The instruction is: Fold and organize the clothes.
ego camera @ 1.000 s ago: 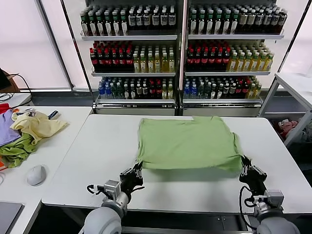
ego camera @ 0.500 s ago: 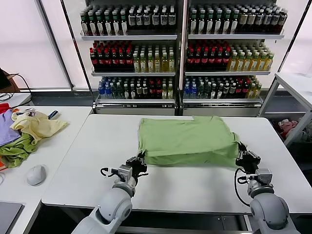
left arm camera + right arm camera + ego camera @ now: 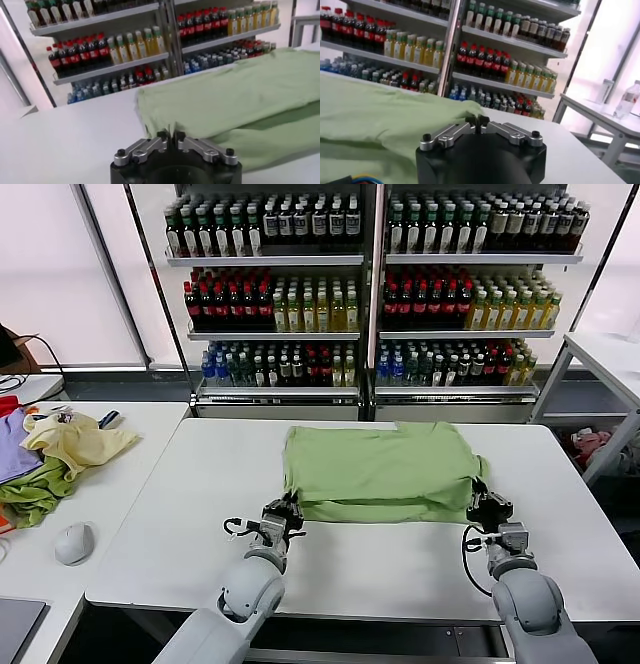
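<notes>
The light green polo shirt [image 3: 378, 469] lies on the white table [image 3: 180, 514], its near hem doubled back over the rest. My left gripper [image 3: 290, 510] is opening at the shirt's near left corner, and my right gripper [image 3: 483, 499] is opening at its near right corner. Both are just above the table. In the left wrist view the jaws [image 3: 170, 136] are slightly open at the green cloth [image 3: 225, 100]. In the right wrist view the jaws [image 3: 477, 120] are slightly open at the cloth's edge [image 3: 380, 115]. Collar, buttons and print are hidden.
A heap of pale yellow, darker green and purple garments [image 3: 55, 454] and a white mouse [image 3: 74, 542] lie on the side table at the left. Shelves of bottles [image 3: 370, 284] stand behind the table. A white bench [image 3: 600, 359] is at the far right.
Both grippers have carried the shirt's near edge away from me, folding it over the rest. The folded cloth now sits lower and flatter.
</notes>
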### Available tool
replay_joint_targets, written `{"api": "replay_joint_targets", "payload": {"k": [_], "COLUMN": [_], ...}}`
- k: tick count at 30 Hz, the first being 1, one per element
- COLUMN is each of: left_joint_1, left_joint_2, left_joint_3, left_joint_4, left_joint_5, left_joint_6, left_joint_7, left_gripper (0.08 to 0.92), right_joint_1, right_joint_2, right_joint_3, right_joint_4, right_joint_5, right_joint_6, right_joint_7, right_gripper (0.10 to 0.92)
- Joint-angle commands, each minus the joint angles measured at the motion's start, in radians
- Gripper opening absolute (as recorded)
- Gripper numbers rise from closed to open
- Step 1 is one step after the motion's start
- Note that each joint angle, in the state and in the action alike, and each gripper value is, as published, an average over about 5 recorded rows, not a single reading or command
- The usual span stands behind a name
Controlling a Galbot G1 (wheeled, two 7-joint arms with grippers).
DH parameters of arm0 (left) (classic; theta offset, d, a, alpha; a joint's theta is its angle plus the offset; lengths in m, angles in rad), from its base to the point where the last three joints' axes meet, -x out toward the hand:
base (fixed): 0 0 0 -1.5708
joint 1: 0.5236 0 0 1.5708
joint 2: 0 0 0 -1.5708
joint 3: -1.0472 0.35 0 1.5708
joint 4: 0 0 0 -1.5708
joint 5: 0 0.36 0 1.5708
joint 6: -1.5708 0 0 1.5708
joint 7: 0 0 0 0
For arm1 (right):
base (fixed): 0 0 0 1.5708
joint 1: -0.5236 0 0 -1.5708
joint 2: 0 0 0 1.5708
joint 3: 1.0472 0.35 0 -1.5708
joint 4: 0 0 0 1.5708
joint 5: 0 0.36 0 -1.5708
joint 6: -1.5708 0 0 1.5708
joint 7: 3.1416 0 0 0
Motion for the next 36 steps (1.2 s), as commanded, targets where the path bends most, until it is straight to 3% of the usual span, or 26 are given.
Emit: {"api": "replay_joint_targets", "payload": {"k": [1,10,16,19,31,36], "left_joint_1": [0.007,0.172,0.216,0.207,0.091,0.076], "left_joint_2": [-0.007,0.027,0.031,0.024,-0.009,-0.011], "left_joint_3": [-0.002,-0.075,-0.090,-0.088,-0.073,-0.071], "left_joint_4": [0.007,-0.159,-0.179,-0.157,-0.022,-0.021], "left_joint_5": [0.024,0.008,-0.027,-0.049,-0.123,-0.168], "left_joint_6": [-0.004,-0.009,-0.013,-0.011,0.020,0.020], "left_joint_7": [-0.005,-0.029,-0.028,-0.027,-0.034,-0.036], "left_gripper": [0.388,0.648,0.799,0.819,0.818,0.722], "right_joint_1": [0.013,-0.114,-0.137,-0.121,-0.041,-0.028], "right_joint_2": [0.004,0.009,0.014,0.014,0.004,0.003], "right_joint_3": [-0.017,0.070,0.104,0.107,0.066,0.049], "right_joint_4": [-0.016,0.109,0.115,0.093,-0.039,-0.056], "right_joint_5": [-0.022,0.001,0.039,0.056,0.140,0.183], "right_joint_6": [-0.001,0.038,-0.044,-0.092,-0.263,-0.279], "right_joint_7": [-0.016,0.014,0.052,0.073,0.087,0.080], "right_gripper": [0.366,0.608,0.775,0.815,0.823,0.742]}}
